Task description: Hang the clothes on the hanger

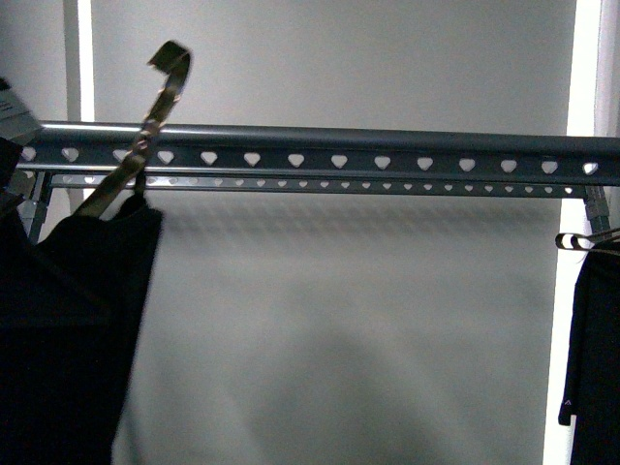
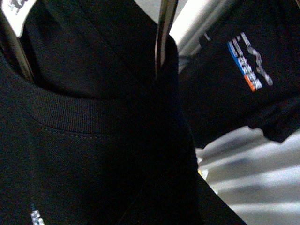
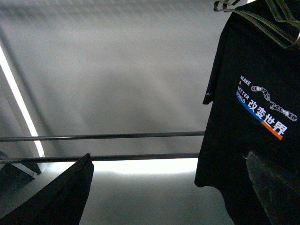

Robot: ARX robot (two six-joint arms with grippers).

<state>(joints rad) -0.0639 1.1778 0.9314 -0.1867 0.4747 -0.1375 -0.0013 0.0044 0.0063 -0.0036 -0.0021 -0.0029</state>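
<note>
Overhead, metal hook [image 1: 155,114] tilted across rail [image 1: 407,143], black T-shirt [image 1: 68,329] beneath

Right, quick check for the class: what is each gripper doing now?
Left gripper: cannot be told, out of view.
Right gripper: open; both dark fingers show, wide apart.

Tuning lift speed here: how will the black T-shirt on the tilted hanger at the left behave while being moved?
Probably floppy: the T-shirt hangs limp below its wire hanger, so it would likely swing and lag. It looks light, with soft knit at the collar. The hanger leans across the rail, so the load may pivot.
</note>
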